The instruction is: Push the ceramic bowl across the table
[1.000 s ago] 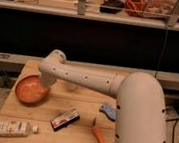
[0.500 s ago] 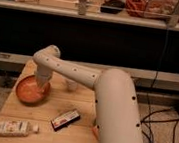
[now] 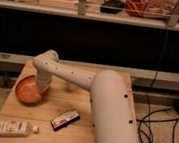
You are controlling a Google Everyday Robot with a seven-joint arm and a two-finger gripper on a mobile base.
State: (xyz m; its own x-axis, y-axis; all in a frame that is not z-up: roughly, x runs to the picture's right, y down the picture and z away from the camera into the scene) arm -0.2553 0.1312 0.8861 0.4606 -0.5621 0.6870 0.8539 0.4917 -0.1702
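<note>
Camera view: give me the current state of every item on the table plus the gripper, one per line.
ceramic bowl: upright, at the table's left edge, gripper at its right rim.
gripper: lowered at the bowl, mostly hidden behind the arm.
white bottle: lying on its side, front left corner.
snack bar: lying flat, mid-front, apart from the bowl.
wooden table: carries these three items and others.

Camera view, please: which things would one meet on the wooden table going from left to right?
White bottle lying at the front left → orange ceramic bowl, with the gripper down at its right rim → dark snack packet → the robot's white arm.
</note>
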